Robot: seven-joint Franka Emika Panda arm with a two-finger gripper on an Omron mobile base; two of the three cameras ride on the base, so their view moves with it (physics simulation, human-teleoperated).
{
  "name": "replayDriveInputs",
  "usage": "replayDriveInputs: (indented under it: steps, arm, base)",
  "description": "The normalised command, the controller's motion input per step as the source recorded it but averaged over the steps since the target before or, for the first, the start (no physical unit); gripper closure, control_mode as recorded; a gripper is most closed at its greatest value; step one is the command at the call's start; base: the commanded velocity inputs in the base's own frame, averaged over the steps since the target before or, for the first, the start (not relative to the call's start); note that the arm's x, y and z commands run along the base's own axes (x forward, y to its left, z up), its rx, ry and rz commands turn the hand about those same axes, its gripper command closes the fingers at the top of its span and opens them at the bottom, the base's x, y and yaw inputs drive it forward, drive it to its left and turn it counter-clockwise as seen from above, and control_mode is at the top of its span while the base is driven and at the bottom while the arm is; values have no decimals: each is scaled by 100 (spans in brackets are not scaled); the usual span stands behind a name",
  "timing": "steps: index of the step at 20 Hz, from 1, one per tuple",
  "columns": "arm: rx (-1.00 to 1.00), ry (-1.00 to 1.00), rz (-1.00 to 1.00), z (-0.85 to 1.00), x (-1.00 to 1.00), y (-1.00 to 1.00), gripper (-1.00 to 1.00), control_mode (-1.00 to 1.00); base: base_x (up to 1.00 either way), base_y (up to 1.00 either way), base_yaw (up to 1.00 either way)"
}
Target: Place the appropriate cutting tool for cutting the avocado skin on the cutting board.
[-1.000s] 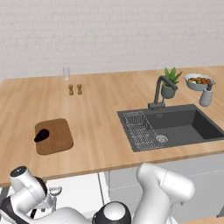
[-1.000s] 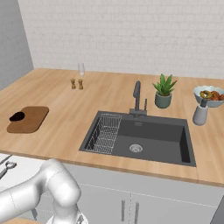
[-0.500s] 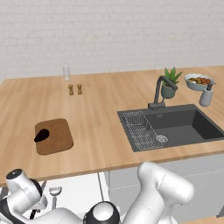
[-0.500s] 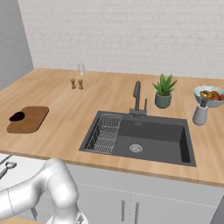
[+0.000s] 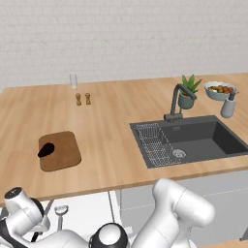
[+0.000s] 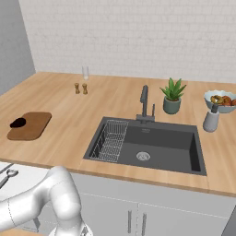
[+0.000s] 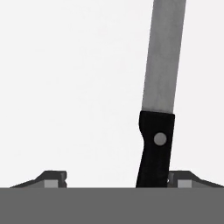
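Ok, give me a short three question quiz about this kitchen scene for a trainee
1. True or false: the avocado lies on the cutting board.
2. What stands nearest the fruit bowl? A) glass B) soap bottle C) drying rack
3. In the hand view, the knife sits closer to one of the fingers; its handle colour is ____.

Key: 1 true; 2 B, the soap bottle; 3 black.

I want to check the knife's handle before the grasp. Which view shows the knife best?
The hand view: the knife looms close, black handle and grey blade clear, between the fingers. In the left base view just a thin sliver pokes out beside the arm.
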Motion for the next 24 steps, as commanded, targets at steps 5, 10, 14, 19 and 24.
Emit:
replayDriveInputs:
  steps: [5,10,14,19,24]
  arm:
    - [0,0,0,-24,-12,0,-100,-100]
    - [0,0,0,-12,-27,-1,-100,-100]
    - [0,-2,0,-6,-19,-4,-100,-100]
    - [1,-2,0,0,-2,-24,-100,-100]
    - [0,-2,0,-13,-11,-8,-100,-100]
  base:
    - [0,0,0]
    - [0,0,0]
    - [0,0,0]
    - [0,0,0]
    - [0,0,0]
